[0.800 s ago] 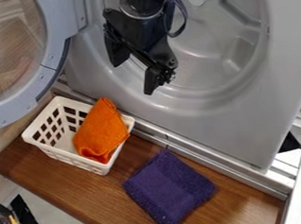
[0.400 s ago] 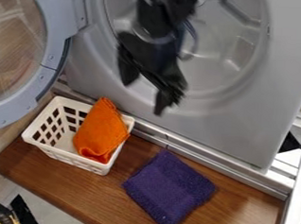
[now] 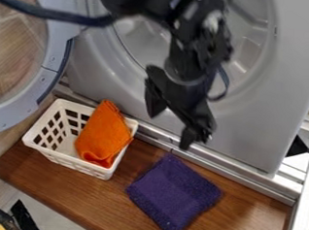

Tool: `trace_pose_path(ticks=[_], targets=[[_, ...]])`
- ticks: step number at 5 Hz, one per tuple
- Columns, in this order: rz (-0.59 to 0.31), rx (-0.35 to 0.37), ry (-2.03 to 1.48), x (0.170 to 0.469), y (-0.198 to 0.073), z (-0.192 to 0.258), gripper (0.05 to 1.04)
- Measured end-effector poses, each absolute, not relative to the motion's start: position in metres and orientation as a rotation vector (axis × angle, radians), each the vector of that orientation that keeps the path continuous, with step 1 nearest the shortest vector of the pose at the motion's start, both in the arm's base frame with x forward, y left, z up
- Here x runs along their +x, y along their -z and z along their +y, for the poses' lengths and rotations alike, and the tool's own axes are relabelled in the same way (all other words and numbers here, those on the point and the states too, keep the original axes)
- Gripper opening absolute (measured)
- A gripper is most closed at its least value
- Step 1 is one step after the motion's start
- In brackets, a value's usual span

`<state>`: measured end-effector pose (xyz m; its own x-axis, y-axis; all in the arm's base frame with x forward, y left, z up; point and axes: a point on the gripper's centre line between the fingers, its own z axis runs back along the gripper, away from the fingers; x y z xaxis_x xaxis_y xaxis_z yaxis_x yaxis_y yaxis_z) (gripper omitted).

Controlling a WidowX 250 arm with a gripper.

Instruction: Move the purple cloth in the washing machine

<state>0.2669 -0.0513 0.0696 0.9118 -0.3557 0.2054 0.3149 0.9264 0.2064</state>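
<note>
Purple cloth (image 3: 173, 194): lay on the brown wooden board (image 3: 62, 192), outside the washing machine (image 3: 247, 136). Roughly square, spread low and set cornerwise, one corner pointing up toward the metal rail (image 3: 222, 170) at the machine's foot, the opposite corner toward the near edge of the board. A smoother band crossed its pile.

Gripper (image 3: 169, 132): open, the two fingers wide apart, nothing held between them. It hung tilted in front of the machine's grey front, one finger higher and toward the basket side, the other lower, near the rail. In the view from where I stood, the lower fingertip appeared just above the cloth's upper corner; height over the board could not be judged. Black arm (image 3: 193, 51) came in from the top, crossing in front of the round opening and covering part of the drum (image 3: 245, 51).

Machine door (image 3: 49, 82): swung open at the left, its clear round pane (image 3: 14, 46) facing the room.

White basket (image 3: 51, 153): on the board, left of the purple cloth and apart from it, slotted walls. Orange cloth (image 3: 103, 136) stood in it on a slant, top corner above the rim, lower part inside, near the basket's right side.
</note>
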Motion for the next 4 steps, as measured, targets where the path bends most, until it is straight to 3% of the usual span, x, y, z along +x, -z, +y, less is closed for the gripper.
trace_pose_path(ticks=[2,4], targets=[[-0.225,0.160,0.358,0.266,-0.030,-0.061,1.001],[-0.196,0.093,0.366,0.269,0.014,-0.061,1.001]])
